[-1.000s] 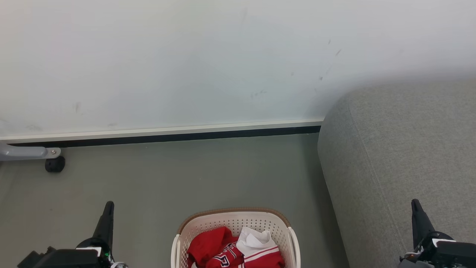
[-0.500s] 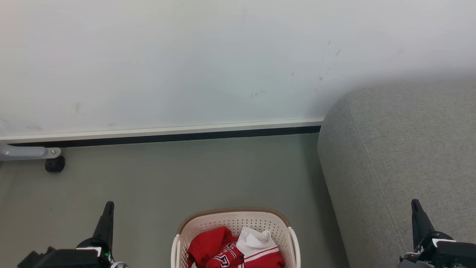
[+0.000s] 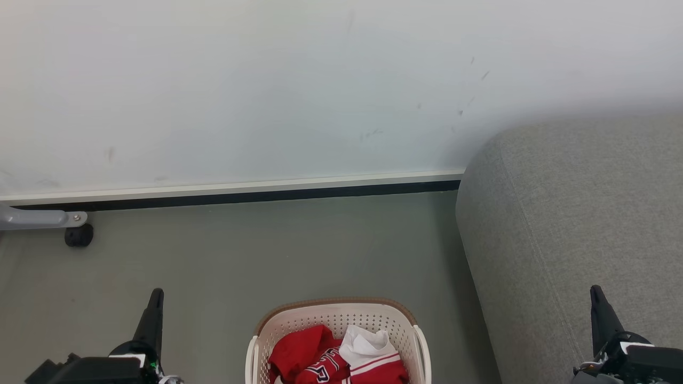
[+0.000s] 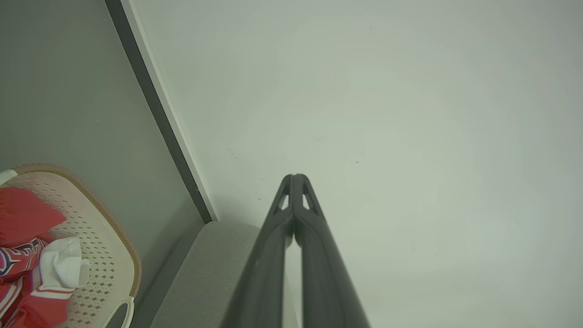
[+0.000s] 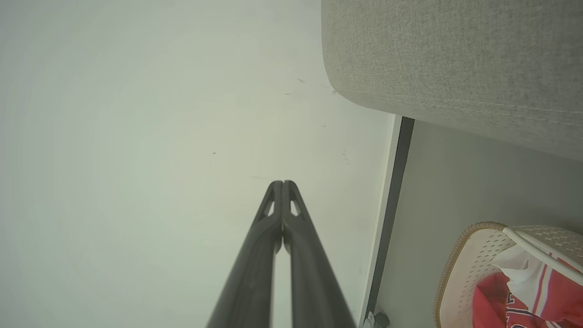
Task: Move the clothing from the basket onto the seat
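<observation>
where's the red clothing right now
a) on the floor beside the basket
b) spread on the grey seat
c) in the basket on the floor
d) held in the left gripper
c: the red clothing lies bunched inside the cream basket, which stands on the floor to the left of the grey seat; the left gripper and right gripper are both shut on nothing.
</observation>
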